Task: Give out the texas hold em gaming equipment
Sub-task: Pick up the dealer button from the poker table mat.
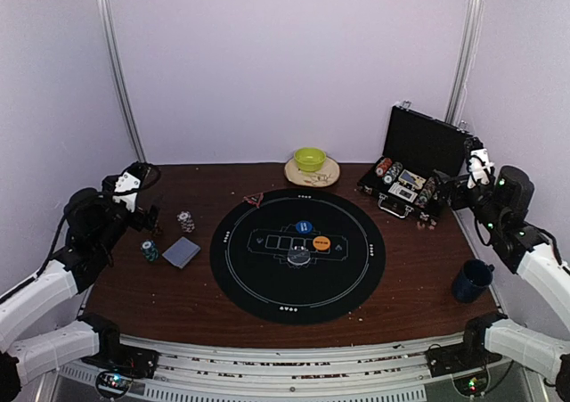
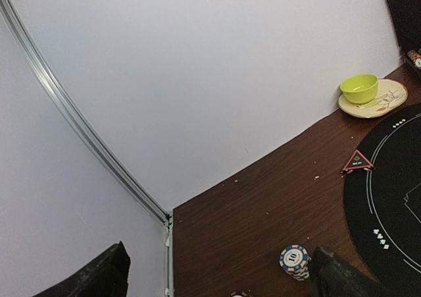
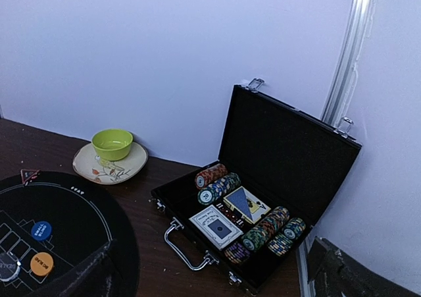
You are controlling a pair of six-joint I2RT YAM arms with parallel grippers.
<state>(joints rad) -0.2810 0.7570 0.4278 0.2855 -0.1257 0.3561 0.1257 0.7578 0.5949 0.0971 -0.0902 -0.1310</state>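
Both tools are spread wide and pinch nothing: the left tool (image 2: 220, 264) hangs left of the black mat (image 1: 267, 286), the right tool (image 3: 210, 264) to its far right. A strip of bare surface (image 1: 419, 304) borders the mat's near rim. Left of the mat lie the cards (image 1: 181, 251), a green chip stack (image 1: 149, 250) and a pale chip stack (image 1: 185, 220). On the mat sit the clear disc (image 1: 299, 258), orange disc (image 1: 322, 242) and blue disc (image 1: 304, 227). The red triangle (image 1: 254, 200) rests on its far-left rim. Off its far-right rim, the open case (image 1: 427, 143) stands against the wall.
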